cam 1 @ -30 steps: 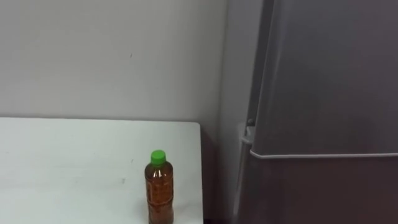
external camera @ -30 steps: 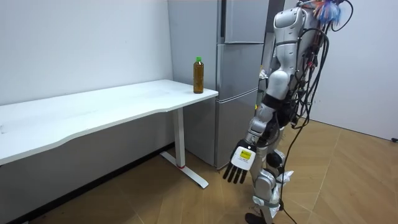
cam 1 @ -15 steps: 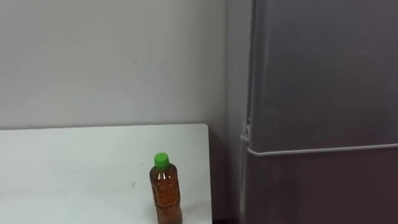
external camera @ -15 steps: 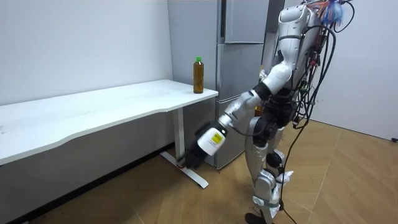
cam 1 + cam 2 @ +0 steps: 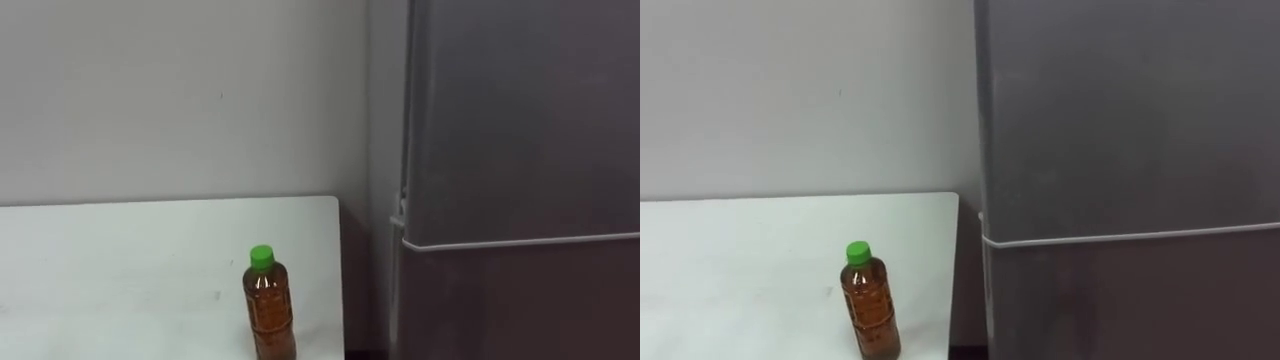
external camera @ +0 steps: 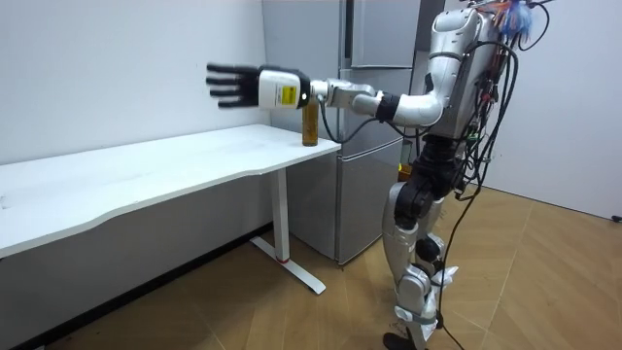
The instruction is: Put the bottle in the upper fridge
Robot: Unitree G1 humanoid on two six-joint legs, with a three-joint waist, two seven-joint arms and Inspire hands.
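White casing and dark fingers: the robot's left hand (image 6: 255,87) is held out level at about elbow height in the room view, with the fingers spread wide and flat and nothing in it. It sits at roughly 10 o'clock from the bottle (image 6: 310,122). The forearm crosses in front of the bottle's top in that view, and the fingers are well clear of it. The robot itself stands on the wooden floor (image 6: 505,282) right in front of the fridge (image 6: 364,126), by the end of the table (image 6: 146,180).

From the head camera the bottle is down at 6 o'clock, upright on the white table, close to the table's right-hand edge. It's clear plastic with a green cap (image 5: 262,257) on, filled with brown liquid almost up to the neck. Its base is cut off by the bottom of the view.

At 3 o'clock from the bottle, just past the table edge, is the grey fridge. Both doors are closed, with a pale seam running across between the upper door (image 5: 520,120) and the lower door (image 5: 520,300), so I can't tell what's inside.

Behind it all, from 9 to 12 o'clock, is a plain light wall (image 5: 180,90).
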